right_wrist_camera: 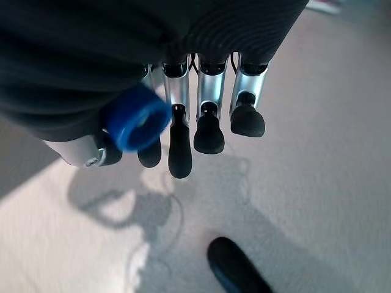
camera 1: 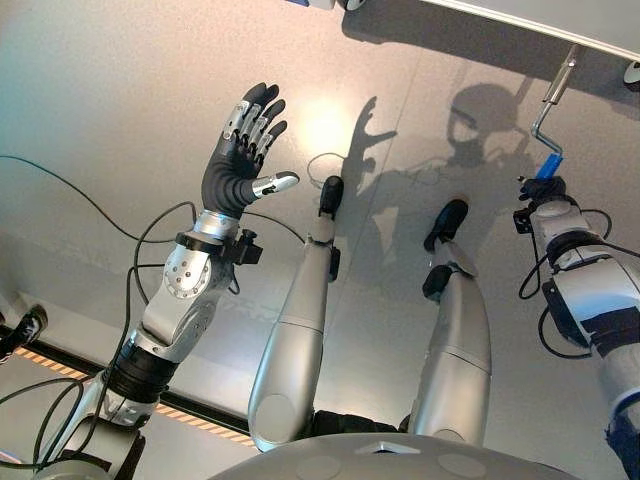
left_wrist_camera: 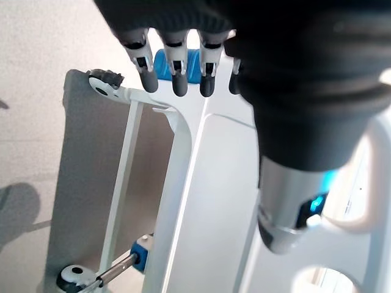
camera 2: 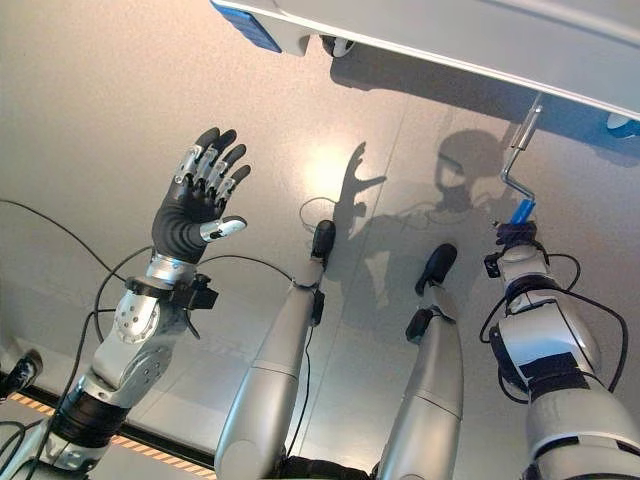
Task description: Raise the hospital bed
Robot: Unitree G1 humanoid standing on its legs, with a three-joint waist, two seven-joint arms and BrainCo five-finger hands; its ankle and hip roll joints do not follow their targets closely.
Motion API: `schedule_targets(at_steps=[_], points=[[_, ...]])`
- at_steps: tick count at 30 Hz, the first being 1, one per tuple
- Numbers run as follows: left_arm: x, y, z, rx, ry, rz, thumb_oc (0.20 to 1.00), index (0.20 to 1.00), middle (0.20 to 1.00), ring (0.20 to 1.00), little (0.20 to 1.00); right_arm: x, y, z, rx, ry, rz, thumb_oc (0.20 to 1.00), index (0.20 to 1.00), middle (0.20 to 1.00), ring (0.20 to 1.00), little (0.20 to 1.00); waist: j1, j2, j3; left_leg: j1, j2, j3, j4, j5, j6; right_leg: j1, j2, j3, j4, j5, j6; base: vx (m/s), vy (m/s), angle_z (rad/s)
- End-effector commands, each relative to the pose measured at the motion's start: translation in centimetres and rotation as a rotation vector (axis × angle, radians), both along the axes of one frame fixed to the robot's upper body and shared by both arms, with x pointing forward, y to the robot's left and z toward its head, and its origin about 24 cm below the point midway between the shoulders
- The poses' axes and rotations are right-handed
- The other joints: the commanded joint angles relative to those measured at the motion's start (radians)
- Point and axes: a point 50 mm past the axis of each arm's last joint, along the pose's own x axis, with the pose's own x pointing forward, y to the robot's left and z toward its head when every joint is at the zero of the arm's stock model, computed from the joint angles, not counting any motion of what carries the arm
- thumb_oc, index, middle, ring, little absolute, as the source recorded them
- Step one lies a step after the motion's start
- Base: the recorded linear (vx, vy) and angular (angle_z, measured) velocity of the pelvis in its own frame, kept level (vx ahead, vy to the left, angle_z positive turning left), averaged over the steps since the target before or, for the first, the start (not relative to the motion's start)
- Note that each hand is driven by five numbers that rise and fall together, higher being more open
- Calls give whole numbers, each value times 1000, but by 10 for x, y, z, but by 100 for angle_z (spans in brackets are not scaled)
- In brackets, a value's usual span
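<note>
The right hand [camera 2: 513,236] is at the hospital bed's crank [camera 2: 519,165], a bent silver rod that hangs from the underside of the bed frame [camera 2: 470,40] at its end, with a blue grip [right_wrist_camera: 137,117] at its free end. In the right wrist view that blue grip sits in the palm with the thumb side against it, while the dark-tipped fingers [right_wrist_camera: 208,131] are beside it, the hand closed around the grip. The left hand [camera 1: 245,150] is raised well apart from the bed over the grey floor [camera 1: 120,90], its fingers straight and spread, holding nothing. The step in hand seems to be turning the crank. The next move likely calls for the fingers to stay wrapped firmly round the blue grip, and for the wrist to keep swinging it in a circle about the rod's axis, keeping the grip from slipping out of the palm as the crank comes round.
</note>
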Motion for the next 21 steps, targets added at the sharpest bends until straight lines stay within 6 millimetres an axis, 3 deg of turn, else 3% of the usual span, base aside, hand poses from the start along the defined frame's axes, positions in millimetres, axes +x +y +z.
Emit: schedule_targets(at_steps=[1,11,13,14,16,19,21], points=[[-15,-12,20,-52,-122,-51,1000,1000,1000,1000,1000,50,114,35,16,-142,424,200,200,200,200,200,37,108,-14,-38,-72,23,8,-24,44,47,-40,38,47,-45,60,22,45,5],[-16,-9,19,-72,-122,-38,1000,1000,1000,1000,1000,58,177,52,-6,-229,652,200,200,200,200,200,39,111,-14,-41,-70,25,3,-25,45,41,-39,42,36,-45,60,9,17,0],[-16,-9,18,-72,-120,-39,1000,1000,1000,1000,1000,58,181,52,-8,-233,663,200,200,200,200,200,39,110,-14,-43,-70,26,4,-25,45,40,-39,42,35,-44,60,0,0,0],[-17,-10,17,-73,-113,-47,1000,1000,1000,1000,1000,56,202,57,-61,-262,760,200,200,200,200,200,36,110,-14,-45,-69,27,5,-24,44,40,-41,40,36,-45,59,0,0,0],[-18,-10,17,-69,-117,-50,1000,1000,1000,1000,1000,55,212,60,-58,-285,803,200,200,200,200,200,35,111,-14,-45,-69,27,6,-23,44,38,-39,42,39,-46,59,0,0,0],[-19,-8,16,-69,-121,-49,1000,1000,1000,1000,1000,49,236,77,32,-422,887,200,200,200,200,200,27,106,-14,-37,-65,32,-1,-20,43,35,-35,49,40,-46,58,11,1,-4],[-20,-6,14,-68,-119,-43,1000,1000,1000,1000,1000,29,255,99,199,-633,1001,200,200,200,200,200,4,84,-14,-31,-53,47,-5,-19,41,32,-26,61,34,-42,57,0,0,0]])
